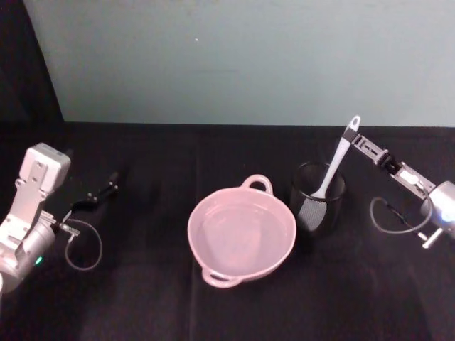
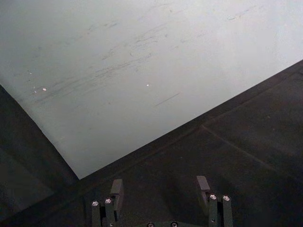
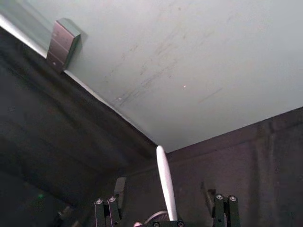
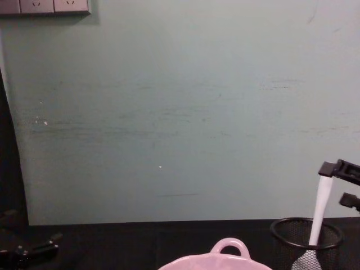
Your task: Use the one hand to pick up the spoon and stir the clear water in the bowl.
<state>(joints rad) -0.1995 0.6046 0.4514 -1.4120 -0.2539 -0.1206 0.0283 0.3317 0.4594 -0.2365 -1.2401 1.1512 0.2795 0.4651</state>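
R gripper straddles top of spoon handle, fingers spread, not yet clamped. Spoon stands blade-down in mesh cup at 3 o'clock of bowl, so the handle sticks up for grabbing. L gripper parked at 9 o'clock, released, empty.

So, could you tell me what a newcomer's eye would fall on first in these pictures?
The pale pink bowl stands out in the middle of the dark table. Just to its right, the white spoon stands blade-down in a black mesh cup. The right gripper is at the top of its handle, fingers open on either side. The left gripper is parked far left, fingers open.
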